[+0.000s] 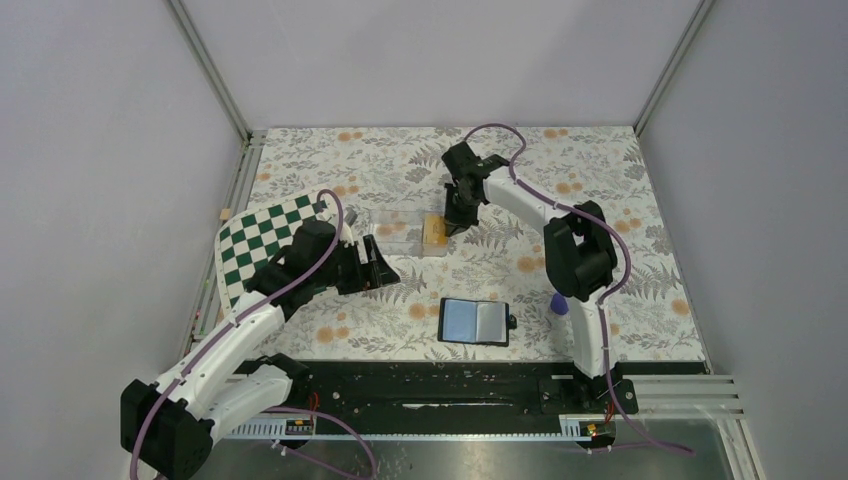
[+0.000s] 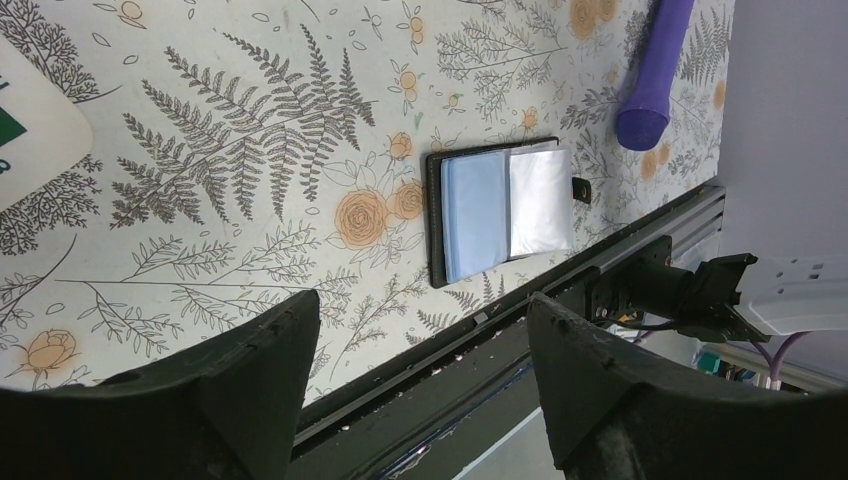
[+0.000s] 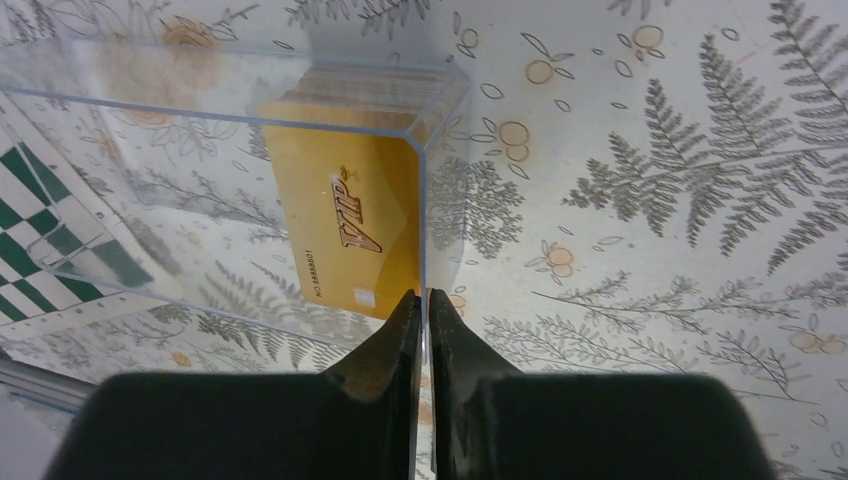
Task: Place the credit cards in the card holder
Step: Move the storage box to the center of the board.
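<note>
Credit cards (image 3: pixel 350 225): gold stack on edge at the end of the clear box (image 3: pixel 200 90), near the middle of the worktop (image 1: pixel 640 200), well apart from the card holder (image 1: pixel 474 321), which lies open near the front edge. Thin, stiff, slick, light; probably best nipped by the top edge, one at a time. Right end effector (image 3: pixel 424 310) pinched almost closed at the box's end wall, catch unclear; left end effector (image 2: pixel 420 305) wide, empty.

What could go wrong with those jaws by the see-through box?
The right gripper has its jaws seemingly shut on the thin end wall of the clear plastic rectangular box, not on the gold-yellow plastic cards inside. Lifting might tip the box and spill them, or the wall could slip free.
</note>
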Action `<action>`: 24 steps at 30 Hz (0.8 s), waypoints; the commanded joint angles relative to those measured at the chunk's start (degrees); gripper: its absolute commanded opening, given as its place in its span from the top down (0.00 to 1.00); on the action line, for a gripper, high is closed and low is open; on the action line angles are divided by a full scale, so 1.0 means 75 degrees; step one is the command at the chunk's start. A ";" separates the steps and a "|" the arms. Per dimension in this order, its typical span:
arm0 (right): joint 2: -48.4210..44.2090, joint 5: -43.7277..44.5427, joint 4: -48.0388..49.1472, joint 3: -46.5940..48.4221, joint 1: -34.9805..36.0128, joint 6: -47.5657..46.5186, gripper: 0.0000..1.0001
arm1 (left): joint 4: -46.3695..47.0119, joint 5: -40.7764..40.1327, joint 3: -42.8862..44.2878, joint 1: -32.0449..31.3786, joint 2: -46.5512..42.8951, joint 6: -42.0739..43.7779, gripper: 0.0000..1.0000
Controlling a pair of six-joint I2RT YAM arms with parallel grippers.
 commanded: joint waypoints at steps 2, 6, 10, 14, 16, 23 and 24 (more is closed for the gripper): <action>-0.0541 0.0583 -0.0824 -0.0526 -0.0095 -0.0733 0.95 | 0.0168 0.0199 0.0153 0.0027 0.0030 -0.0032 0.25; -0.0875 0.0569 -0.1102 -0.0886 -0.0096 -0.0936 0.95 | 0.0203 0.0254 0.0193 0.0026 0.0187 -0.0130 0.25; -0.1363 0.0649 -0.1109 -0.1559 -0.0096 -0.1037 0.95 | 0.0200 0.0319 0.0316 0.0027 0.0455 -0.0201 0.25; -0.1864 0.0595 -0.1075 -0.2095 -0.0102 -0.1006 0.94 | 0.0215 0.0318 0.0498 0.0016 0.0738 -0.0217 0.25; -0.2035 0.0504 -0.1069 -0.2238 -0.0093 -0.0993 0.93 | 0.0215 0.0319 0.0638 -0.0022 0.0903 -0.0204 0.25; -0.2519 0.0080 -0.1018 -0.2021 -0.0255 -0.1006 0.66 | 0.0337 0.0428 0.1397 -0.0322 0.1723 -0.0228 0.29; -0.2563 -0.0028 -0.1013 -0.1976 -0.0333 -0.0998 0.61 | 0.0348 0.0470 0.1537 -0.0360 0.1890 -0.0269 0.29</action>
